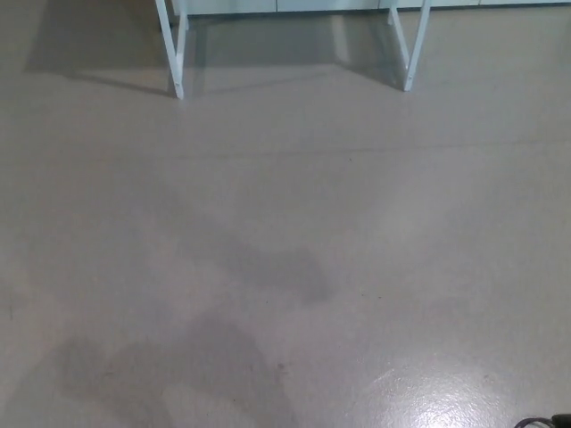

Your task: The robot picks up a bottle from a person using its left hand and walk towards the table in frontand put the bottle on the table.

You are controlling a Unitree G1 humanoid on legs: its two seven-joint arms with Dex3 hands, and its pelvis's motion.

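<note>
No bottle and no person show in the head view. Only the white legs of the table [178, 53] appear at the top edge, with a second leg pair [409, 49] to the right. A small dark bit of the robot [544, 422] peeks in at the bottom right corner; too little shows to tell what part it is. Neither hand can be made out.
Grey floor [285, 250] fills the frame, with soft shadows at lower left and a bright light glare at lower right. A white base strip runs along the top edge behind the table legs.
</note>
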